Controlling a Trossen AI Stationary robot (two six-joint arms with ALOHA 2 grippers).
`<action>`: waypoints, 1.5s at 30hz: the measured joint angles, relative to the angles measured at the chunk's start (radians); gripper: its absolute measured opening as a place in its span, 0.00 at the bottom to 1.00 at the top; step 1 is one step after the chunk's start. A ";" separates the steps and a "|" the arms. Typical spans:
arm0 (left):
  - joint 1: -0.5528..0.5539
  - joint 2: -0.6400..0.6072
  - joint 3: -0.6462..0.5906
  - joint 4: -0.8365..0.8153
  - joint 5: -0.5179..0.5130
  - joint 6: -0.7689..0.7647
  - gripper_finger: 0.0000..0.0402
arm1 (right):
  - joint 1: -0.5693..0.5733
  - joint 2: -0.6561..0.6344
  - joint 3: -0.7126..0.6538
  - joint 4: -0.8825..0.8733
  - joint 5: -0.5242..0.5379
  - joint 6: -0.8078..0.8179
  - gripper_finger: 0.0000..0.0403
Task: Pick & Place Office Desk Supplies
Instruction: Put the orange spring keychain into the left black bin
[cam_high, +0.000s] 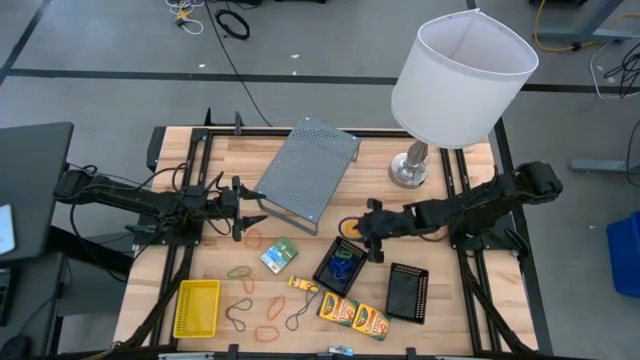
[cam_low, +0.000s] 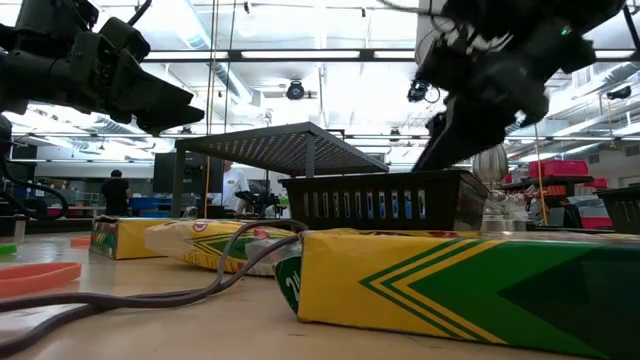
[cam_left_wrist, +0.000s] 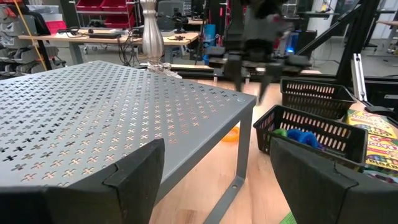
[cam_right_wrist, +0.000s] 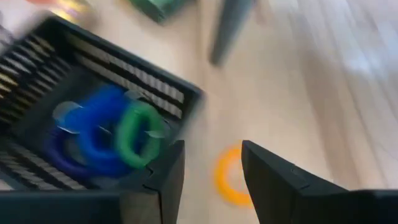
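My right gripper (cam_high: 364, 238) (cam_right_wrist: 211, 180) hovers open, slanting down, just beyond the far edge of a black mesh tray (cam_high: 340, 265) (cam_right_wrist: 93, 81). Blue and green rubber-band loops (cam_right_wrist: 112, 134) lie in that tray. An orange loop (cam_right_wrist: 227, 177) lies on the table below the gap between the fingers, untouched. My left gripper (cam_high: 255, 208) (cam_left_wrist: 217, 186) waits open and level beside the grey perforated shelf (cam_high: 305, 170). A second mesh tray (cam_high: 407, 292), crayon boxes (cam_high: 355, 315), a green-white packet (cam_high: 280, 255) and a yellow basket (cam_high: 197, 307) sit on the table nearer the front.
Several loose loops (cam_high: 250, 290) lie between the basket and the crayon boxes. The white-shaded lamp (cam_high: 460, 75) stands at the far right, its base (cam_high: 410, 172) close behind my right arm. People stand in the room beyond the table in the low view.
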 joint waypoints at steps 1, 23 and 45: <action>0.000 0.000 0.000 0.000 0.000 0.000 0.73 | -0.018 0.000 0.000 -0.023 0.000 0.000 0.41; 0.000 0.000 0.000 -0.002 0.000 0.000 0.73 | -0.196 0.096 0.000 -0.051 -0.153 -0.054 0.41; 0.000 0.000 0.000 -0.007 -0.003 0.000 0.73 | -0.194 0.272 0.135 -0.121 -0.168 -0.144 0.38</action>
